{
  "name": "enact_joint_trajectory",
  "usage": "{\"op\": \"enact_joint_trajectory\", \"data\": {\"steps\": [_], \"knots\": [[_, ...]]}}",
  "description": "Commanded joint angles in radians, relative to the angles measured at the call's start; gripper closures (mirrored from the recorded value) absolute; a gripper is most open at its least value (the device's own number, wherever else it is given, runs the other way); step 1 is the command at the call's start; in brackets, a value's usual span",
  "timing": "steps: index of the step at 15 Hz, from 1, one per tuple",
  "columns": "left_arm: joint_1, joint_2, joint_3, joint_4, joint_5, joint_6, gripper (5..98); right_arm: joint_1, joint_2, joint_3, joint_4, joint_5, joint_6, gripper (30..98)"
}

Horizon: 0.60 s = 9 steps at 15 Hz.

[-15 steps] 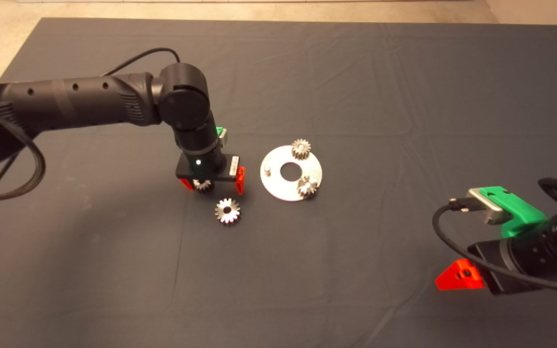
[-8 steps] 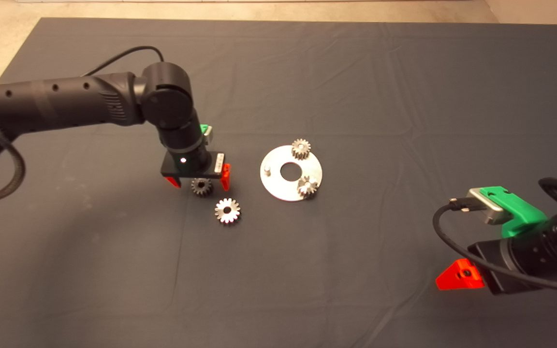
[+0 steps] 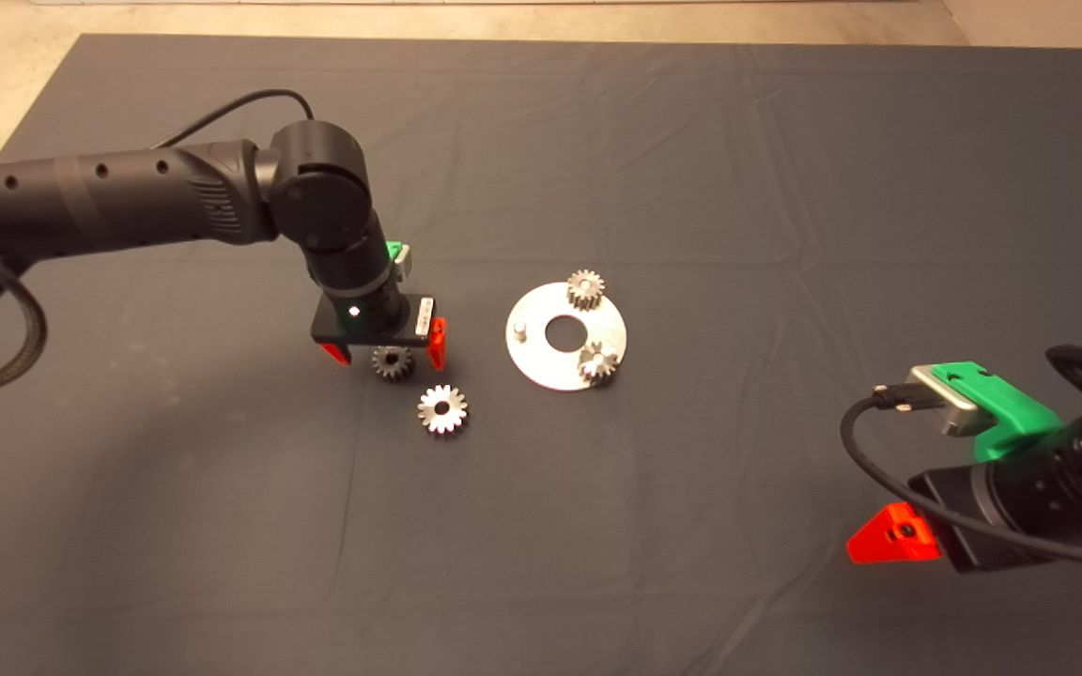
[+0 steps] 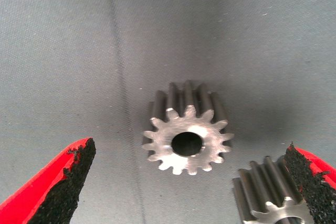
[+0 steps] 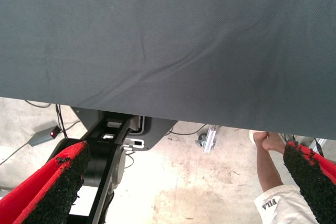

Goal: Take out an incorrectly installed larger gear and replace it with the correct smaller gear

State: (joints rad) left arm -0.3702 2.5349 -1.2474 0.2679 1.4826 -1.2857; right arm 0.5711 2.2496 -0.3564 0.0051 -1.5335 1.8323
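Observation:
The smaller gear [image 3: 392, 362], dull dark grey, lies flat on the mat just under my left gripper [image 3: 386, 355]. In the left wrist view, this smaller gear [image 4: 188, 136] sits between and just beyond the wide-apart fingers of the open, empty left gripper [image 4: 190, 145]. The larger gear [image 3: 441, 409], bright silver, lies on the mat close by, toward the front. Its edge [image 4: 265, 195] shows beside one finger pad [image 4: 310, 182]. My right gripper [image 3: 890, 538] is parked at the lower right, and in its own wrist view it [image 5: 186, 148] is open and empty.
A round silvery plate [image 3: 541, 368] with a centre hole lies right of the gears. It carries two small gears [image 3: 585, 288] [image 3: 596, 361] on pins and one bare pin [image 3: 520, 329]. The right wrist view shows floor beyond the mat edge, a black stand [image 5: 113, 145] and a person's leg [image 5: 268, 169].
My left gripper has shifted left, so the smaller gear now shows fully below it. In the last half second it has hardly moved. Neither the gears nor the right arm have moved.

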Motion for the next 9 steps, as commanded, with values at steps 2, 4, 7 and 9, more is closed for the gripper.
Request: {"op": "enact_joint_trajectory", "data": {"steps": [2, 4, 7, 9], "knots": [[-0.007, -0.001, -0.004, 0.007, 0.007, 0.026, 10.7, 0.012, -0.002, 0.005, -0.004, -0.125, 0.002, 30.9], [-0.004, 0.0, -0.01, 0.008, 0.005, 0.036, 10.7, 0.012, -0.001, 0.005, -0.004, -0.125, 0.002, 30.9], [-0.001, 0.0, -0.018, 0.008, 0.005, 0.057, 10.7, 0.012, -0.001, 0.005, -0.004, -0.125, 0.002, 30.9], [-0.001, 0.0, -0.018, 0.01, 0.005, 0.059, 13.0, 0.013, -0.001, 0.005, -0.004, -0.125, 0.002, 30.9]]}}
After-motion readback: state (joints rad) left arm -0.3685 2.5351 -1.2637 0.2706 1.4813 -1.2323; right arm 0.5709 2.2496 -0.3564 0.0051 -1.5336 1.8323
